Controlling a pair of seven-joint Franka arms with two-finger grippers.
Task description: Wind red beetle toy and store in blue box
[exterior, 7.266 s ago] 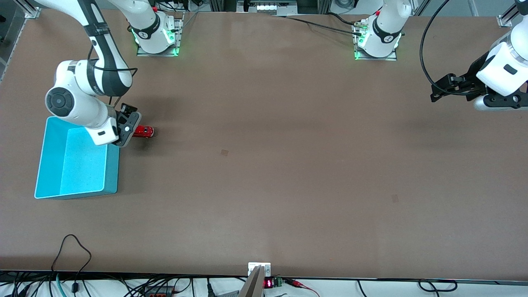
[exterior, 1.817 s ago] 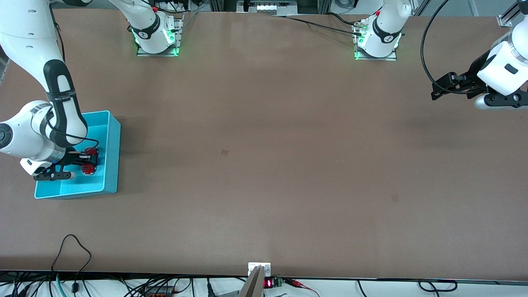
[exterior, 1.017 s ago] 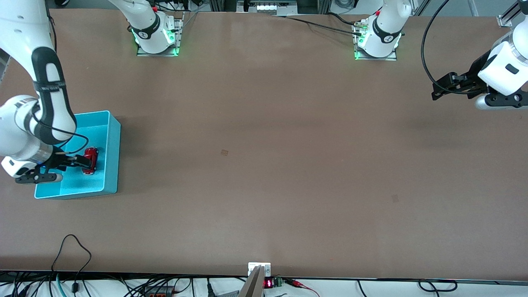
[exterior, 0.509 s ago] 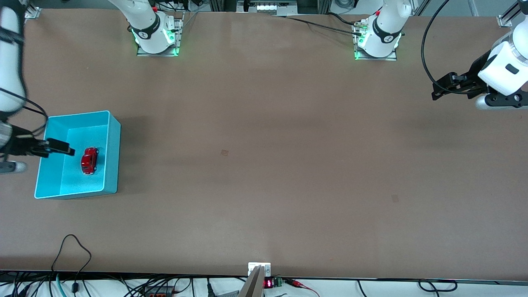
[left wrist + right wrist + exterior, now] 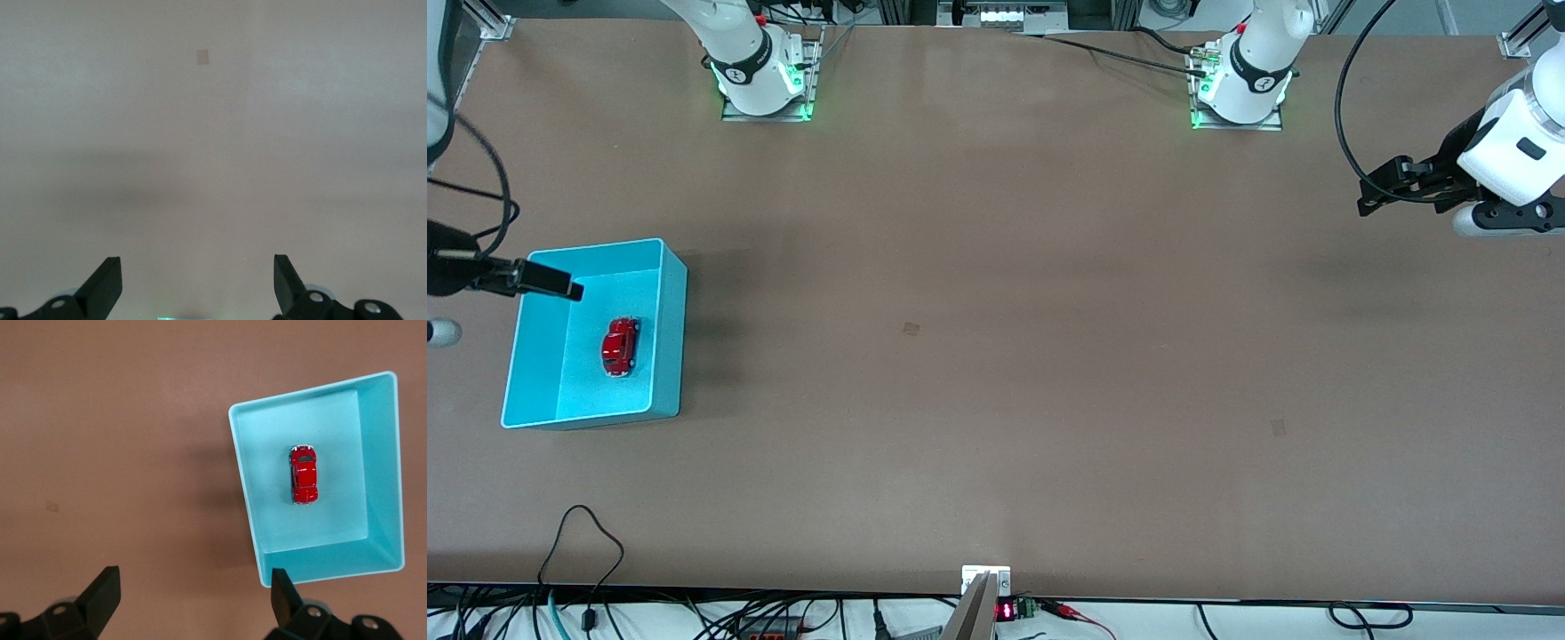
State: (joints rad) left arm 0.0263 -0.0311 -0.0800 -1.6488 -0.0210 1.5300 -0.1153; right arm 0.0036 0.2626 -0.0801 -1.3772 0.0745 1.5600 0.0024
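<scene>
The red beetle toy (image 5: 620,346) (image 5: 304,475) lies alone on the floor of the blue box (image 5: 671,356) (image 5: 320,523), which stands at the right arm's end of the table. My right gripper (image 5: 560,286) (image 5: 193,577) hangs high up, open and empty; in its wrist view it is over bare table just beside the box. At the left arm's end of the table my left gripper (image 5: 1371,191) (image 5: 197,263) waits in the air, open with nothing between its fingers, over bare table.
Two small tan marks (image 5: 911,328) (image 5: 1279,428) show on the brown tabletop. The arms' bases (image 5: 765,80) (image 5: 1240,89) stand along the edge farthest from the front camera. A black cable loop (image 5: 578,533) lies near the front edge.
The right gripper, open, has drawn up and away from the box toward the table's end. The red beetle toy has stayed on the box floor. The left arm has not moved.
</scene>
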